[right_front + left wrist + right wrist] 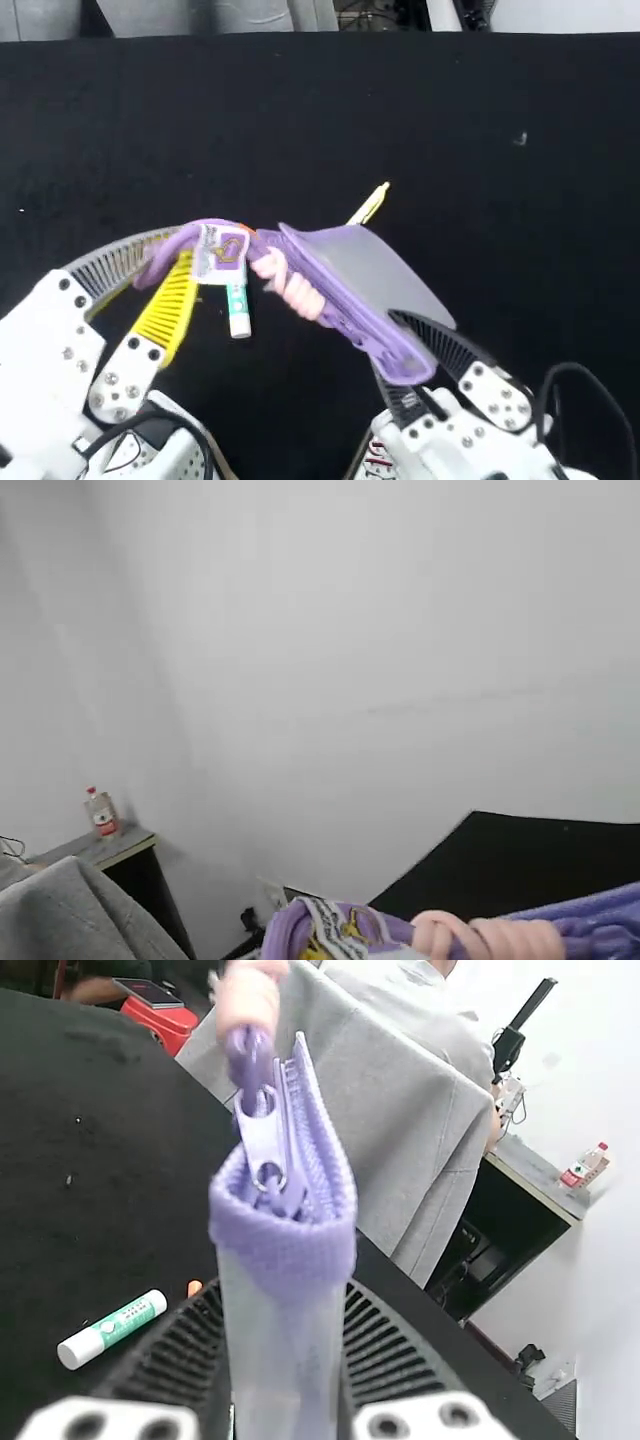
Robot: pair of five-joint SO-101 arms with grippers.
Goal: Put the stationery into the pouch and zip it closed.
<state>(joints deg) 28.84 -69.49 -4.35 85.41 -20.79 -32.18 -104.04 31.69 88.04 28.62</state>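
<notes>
Purple fabric pouch with a see-through plastic side [350,275] hangs in the air btwn two robot arms, above a black table [480,150]. Left end effector [185,255], w/ one yellow and one grey ribbed finger, is pinched narrow on the zip pull's strap by a white paper tag [222,252]. Right end effector [410,345], w/ dark ribbed fingers, is clamped on the pouch's end, one finger each side of the fabric. Held at one end and by its zip strap, the pouch is off the table, prob. so the zip line stays straight and the slider can run along it.

Right wrist view looks along the pouch edge-on: a purple zip pull [265,1145] sits close to the gripped end. How much of the zip is shut can't be told. A pink coiled cord [295,288] is wound round the strap.

Stationery: a white and green stick w/ a white cap [238,312], glue or similar, lies on the table close by the tagged strap, not inside. A yellow pen [371,203] shows beyond the pouch; can't tell if it lies on the table or pokes out of the pouch.

Judged from this, the task is partly done at best: the stick is outside, so zipping now would leave it out. One arm would need to let go to fetch it, and the pouch would then sag from the other
</notes>
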